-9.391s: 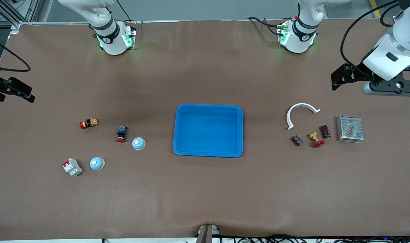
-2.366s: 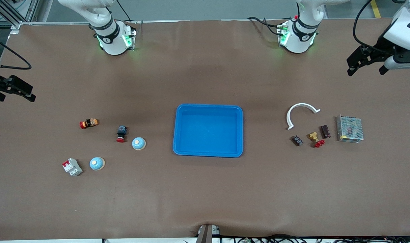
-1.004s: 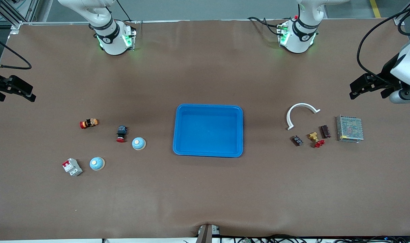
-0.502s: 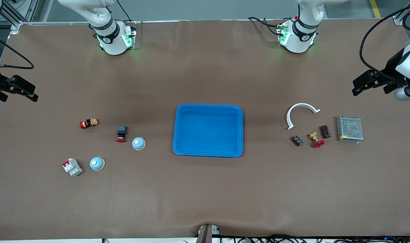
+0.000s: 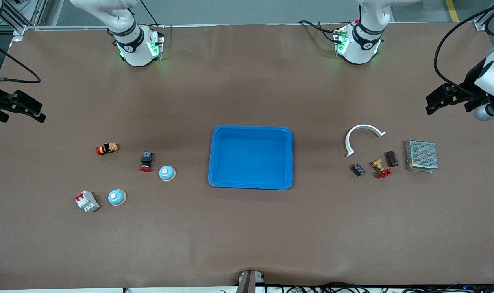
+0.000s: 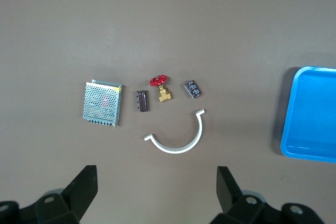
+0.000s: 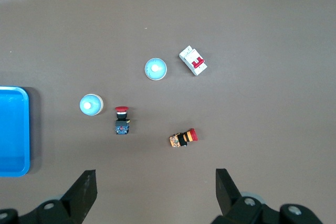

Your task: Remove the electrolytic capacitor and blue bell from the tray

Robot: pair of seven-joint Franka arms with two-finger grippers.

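Two pale blue dome bells lie toward the right arm's end: one [image 5: 167, 173] [image 7: 91, 105] beside a red-capped button, one [image 5: 117, 197] [image 7: 155, 69] beside a white breaker. Toward the left arm's end lie two small dark parts, one black [image 5: 357, 169] [image 6: 192, 88] and one brown [image 5: 391, 158] [image 6: 141, 101]; I cannot tell which is the capacitor. My left gripper [image 5: 448, 108] [image 6: 156, 192] hangs open and empty over bare table by that end's edge. My right gripper [image 5: 18, 118] [image 7: 155, 192] hangs open and empty over the right arm's end.
A blue tray [image 5: 251, 129] sits mid-table. Near the dark parts: a white curved piece [image 5: 362, 129], a metal mesh box [image 5: 421, 154], a brass valve with red handle [image 5: 379, 166]. Near the bells: two red-capped buttons [image 5: 146, 161] [image 5: 107, 149], a white breaker [image 5: 87, 201].
The left gripper has drifted slightly toward the left arm's table end over the last second, after a wider swing earlier. The right gripper has barely shifted. Nothing on the table moved.
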